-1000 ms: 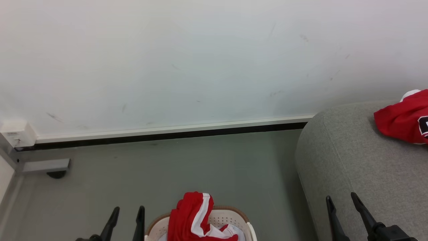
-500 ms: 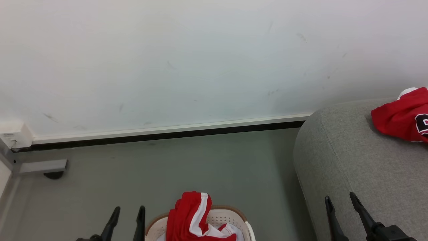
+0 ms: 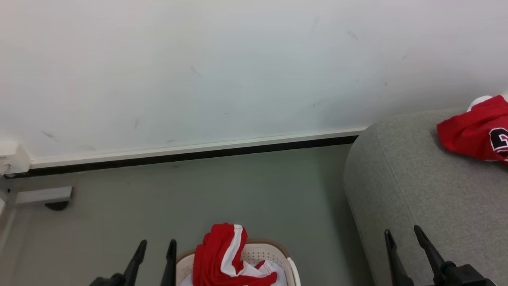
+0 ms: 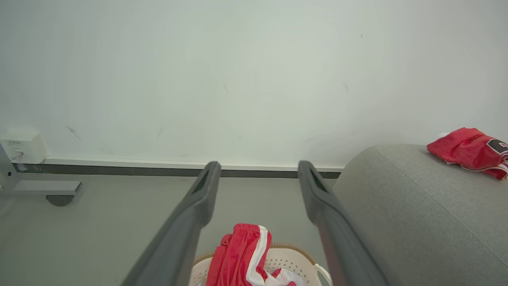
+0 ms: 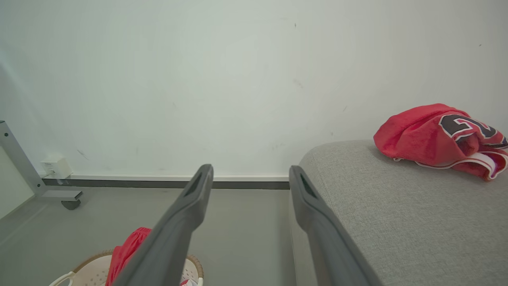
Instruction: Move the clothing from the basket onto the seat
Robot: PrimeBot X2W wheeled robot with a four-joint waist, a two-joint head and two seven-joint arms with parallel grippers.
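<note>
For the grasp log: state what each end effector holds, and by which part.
Nothing is held: the left end effector and the right end effector both stand open, empty.

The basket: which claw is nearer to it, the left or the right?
Left. The left claw hangs open close beside the left rim of the basket. The right claw, also open, is farther off to the right, over the edge of the seat.

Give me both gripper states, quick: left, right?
Left gripper: open, holding nothing.
Right gripper: open, holding nothing.
</note>
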